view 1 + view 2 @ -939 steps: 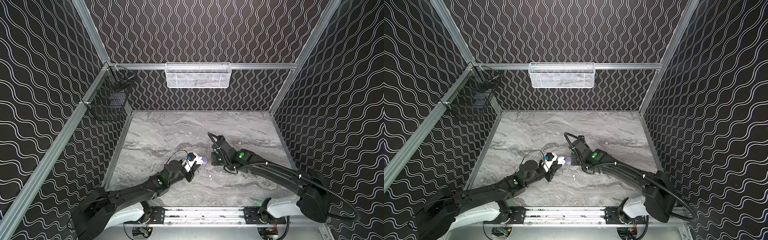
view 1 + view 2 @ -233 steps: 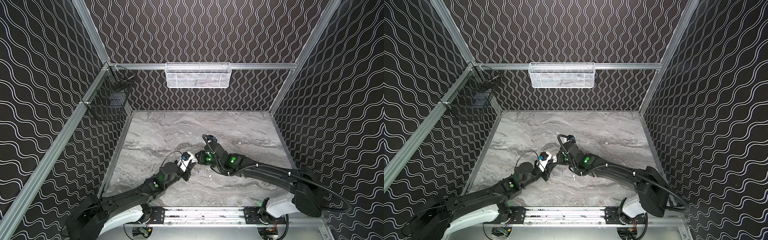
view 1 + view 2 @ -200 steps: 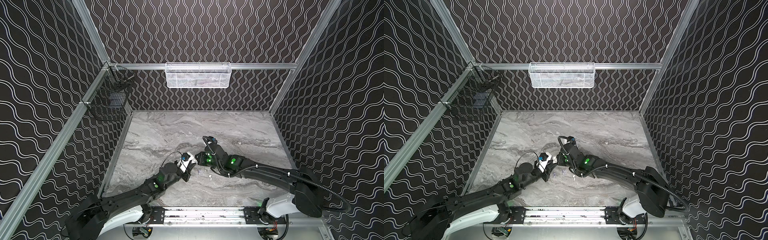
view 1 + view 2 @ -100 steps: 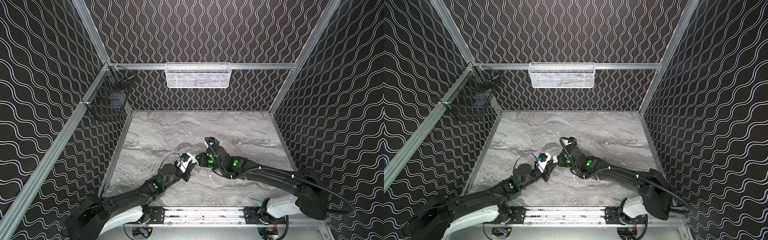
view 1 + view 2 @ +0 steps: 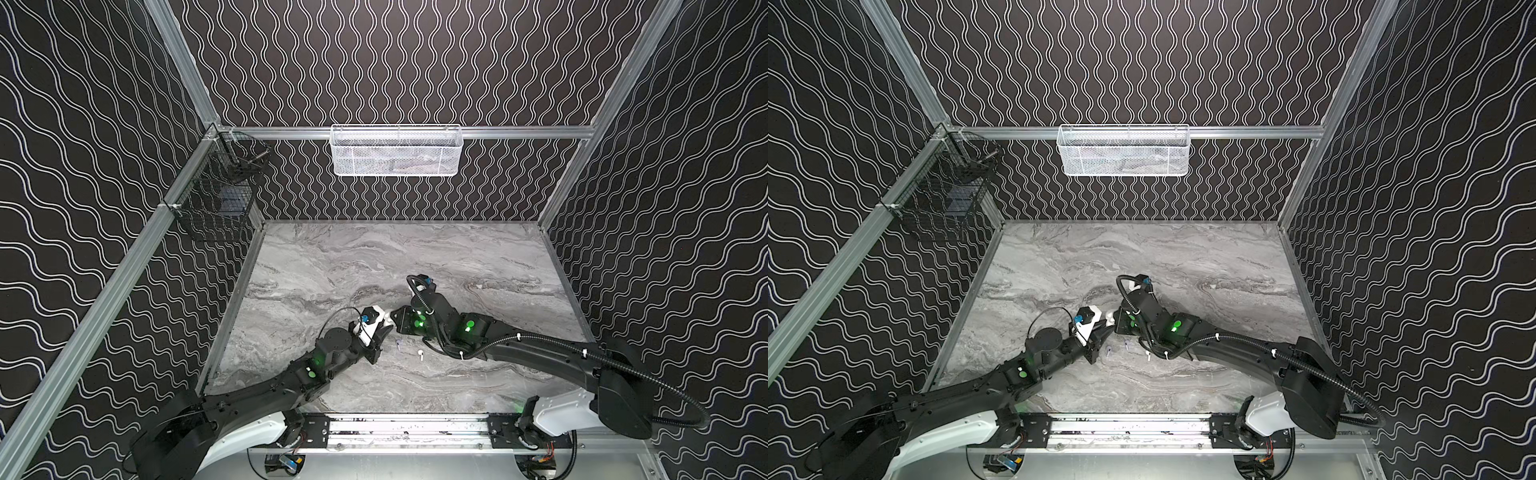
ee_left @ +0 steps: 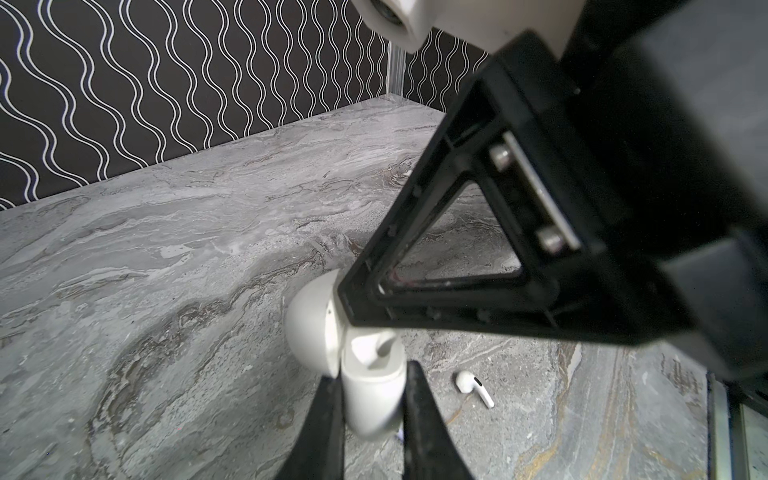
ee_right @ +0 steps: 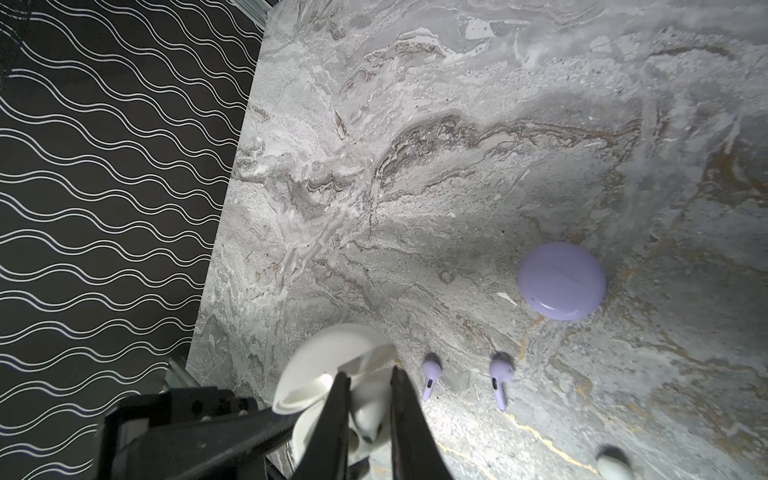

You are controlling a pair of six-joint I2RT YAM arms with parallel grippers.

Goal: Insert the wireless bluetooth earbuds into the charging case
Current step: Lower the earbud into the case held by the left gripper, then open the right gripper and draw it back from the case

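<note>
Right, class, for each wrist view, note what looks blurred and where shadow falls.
Left wrist view: the white case is soft, the loose white earbud sharper. Right wrist view: the white case is soft; shadow darkens the table around the lavender case.

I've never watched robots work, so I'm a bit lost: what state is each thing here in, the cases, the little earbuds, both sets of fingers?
white case: lid open, gripped.
left fingers: shut on white case.
right fingers: shut on gripped white earbud.
gripped white earbud: at open case, not clearly seated.
loose white earbud: lying on table.
lavender case: closed, flat on table.
lavender earbuds: both lying loose on table.
</note>
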